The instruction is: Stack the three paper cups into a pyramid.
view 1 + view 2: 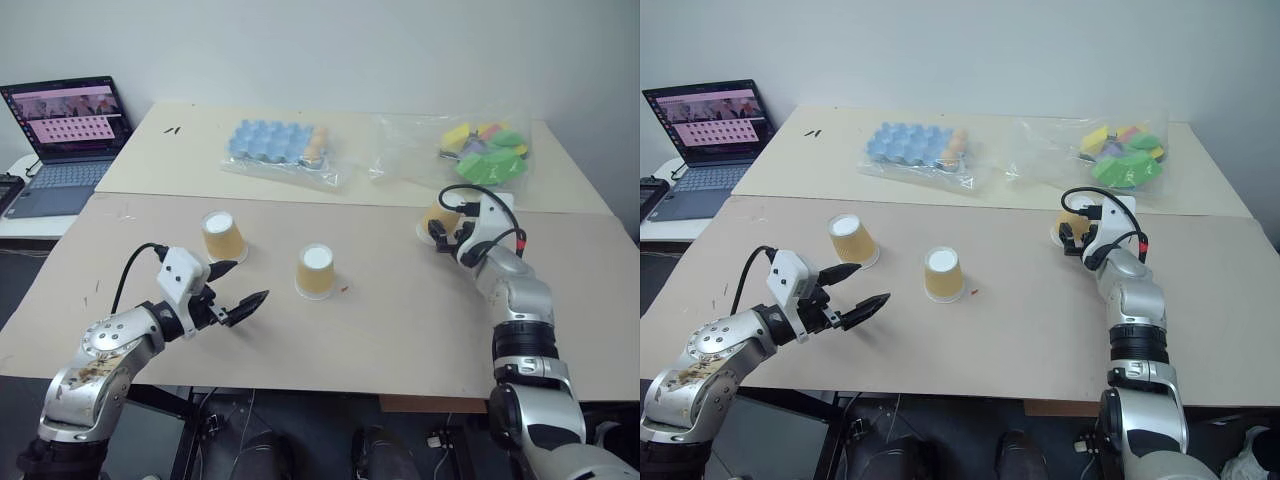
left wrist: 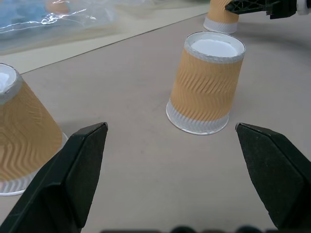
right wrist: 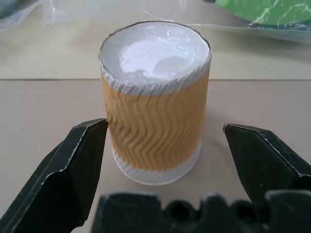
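Right wrist view has the right pincer (image 3: 165, 128) spread wide around an upturned paper cup (image 3: 155, 104) at frame centre on the counter (image 3: 43, 102); thin, light and crushable, it looks best pinched softly at mid-wall; the left pincer (image 1: 238, 287) also gapes empty.

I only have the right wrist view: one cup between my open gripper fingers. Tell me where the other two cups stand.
Observer: The middle cup stands upside down at the table's centre, alone, apart from the others.
Operator: Give me the third one.
Observer: The left cup stands upside down further left, just beyond the left gripper, flat on its rim.
Operator: Report that gripper.
Observer: It is open and holds nothing, hovering near the table's front edge.
Operator: Confirm my cup's place.
Observer: The right cup sits at the table's far right, near the seam, with the right gripper open around it and nothing stacked yet.
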Robot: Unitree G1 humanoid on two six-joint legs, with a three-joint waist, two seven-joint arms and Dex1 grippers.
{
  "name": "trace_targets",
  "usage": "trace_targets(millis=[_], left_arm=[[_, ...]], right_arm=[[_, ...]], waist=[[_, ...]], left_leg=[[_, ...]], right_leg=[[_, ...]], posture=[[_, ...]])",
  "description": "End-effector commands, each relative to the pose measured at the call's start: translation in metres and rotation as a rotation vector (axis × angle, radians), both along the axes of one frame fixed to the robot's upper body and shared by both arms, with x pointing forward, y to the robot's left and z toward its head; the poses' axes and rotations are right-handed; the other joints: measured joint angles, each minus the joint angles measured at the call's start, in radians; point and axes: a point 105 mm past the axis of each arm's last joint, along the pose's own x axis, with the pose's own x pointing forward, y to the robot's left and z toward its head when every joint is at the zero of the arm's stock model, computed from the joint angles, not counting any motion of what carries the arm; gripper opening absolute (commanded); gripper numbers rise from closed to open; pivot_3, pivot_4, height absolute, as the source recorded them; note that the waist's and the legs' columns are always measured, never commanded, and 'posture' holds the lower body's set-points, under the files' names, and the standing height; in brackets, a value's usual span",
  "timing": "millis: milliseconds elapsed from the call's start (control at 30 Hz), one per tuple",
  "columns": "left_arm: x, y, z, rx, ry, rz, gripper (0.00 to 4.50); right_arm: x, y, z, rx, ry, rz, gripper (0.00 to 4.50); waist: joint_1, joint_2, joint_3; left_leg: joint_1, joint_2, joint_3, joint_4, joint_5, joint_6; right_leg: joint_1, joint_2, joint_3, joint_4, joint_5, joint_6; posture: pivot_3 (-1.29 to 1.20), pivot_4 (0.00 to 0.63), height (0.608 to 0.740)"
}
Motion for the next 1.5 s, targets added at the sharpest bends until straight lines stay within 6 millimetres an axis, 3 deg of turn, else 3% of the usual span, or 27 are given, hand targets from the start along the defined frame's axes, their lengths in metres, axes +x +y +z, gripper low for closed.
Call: trace_targets(millis=[33, 500, 700, 933, 1067, 1200, 1367, 1500], left_arm=[[-0.002, 0.003, 0.01, 0.012, -0.044, 0.016, 4.5], [-0.004, 0.004, 0.01, 0.013, -0.043, 0.03, 4.5], [-0.005, 0.003, 0.007, 0.012, -0.033, 0.033, 4.5], [-0.006, 0.001, 0.003, 0.009, -0.017, 0.024, 4.5], [-0.007, -0.001, 0.002, 0.009, -0.011, 0.019, 4.5], [-0.008, -0.002, 0.0, 0.009, -0.001, 0.011, 4.5], [-0.007, -0.004, 0.0, 0.007, 0.002, 0.002, 4.5], [-0.007, -0.003, 0.0, 0.003, 0.003, 0.004, 4.5]], right_arm=[[0.01, 0.003, 0.028, -0.014, -0.098, 0.004, 4.44], [0.029, 0.002, 0.039, -0.029, -0.128, -0.002, 4.44], [0.029, 0.009, 0.042, -0.033, -0.145, 0.042, 2.71], [0.022, 0.019, 0.063, -0.032, -0.235, 0.133, 2.6], [0.0, 0.036, 0.082, -0.074, -0.291, 0.375, 2.6], [-0.041, 0.058, 0.087, -0.136, -0.238, 0.717, 2.6], [-0.074, 0.078, 0.059, -0.173, -0.091, 0.989, 2.6], [-0.08, 0.088, 0.035, -0.263, 0.002, 1.07, 2.6]], waist=[[0.0, 0.0, 0.0], [0.0, 0.0, 0.0], [-0.002, 0.001, 0.001], [-0.002, 0.003, 0.002], [0.005, 0.003, 0.002], [0.01, 0.004, 0.002], [0.002, 0.004, 0.002], [0.002, 0.004, 0.002]], left_leg=[[0.0, 0.0, 0.0, 0.0, 0.0, 0.0], [0.0, 0.0, 0.0, -0.001, 0.0, 0.0], [0.0, 0.001, 0.0, -0.001, 0.0, 0.0], [0.0, 0.001, 0.0, -0.001, 0.0, 0.0], [-0.001, 0.001, 0.0, -0.002, 0.0, 0.0], [-0.002, 0.001, -0.002, -0.001, 0.0, 0.0], [0.0, 0.001, -0.001, -0.001, 0.0, 0.0], [0.001, 0.002, -0.001, -0.001, 0.0, 0.0]], right_leg=[[0.0, 0.0, 0.0, 0.0, 0.0, 0.0], [0.0, 0.0, 0.0, 0.0, 0.0, 0.0], [0.0, 0.0, 0.0, 0.0, 0.0, 0.0], [0.0, 0.0, 0.0, 0.0, 0.0, 0.0], [0.0, 0.0, -0.001, -0.001, 0.0, 0.0], [0.0, 0.0, -0.003, -0.002, 0.0, 0.0], [0.001, 0.0, -0.001, -0.002, 0.0, 0.0], [0.002, 0.001, -0.001, -0.006, 0.0, 0.0]], posture=[[0.0, 0.15, 0.733], [0.0, 0.15, 0.733], [0.0, 0.15, 0.733], [0.0, 0.15, 0.733], [0.0, 0.15, 0.733], [0.0, 0.15, 0.733], [0.0, 0.15, 0.733], [0.0, 0.15, 0.733]])
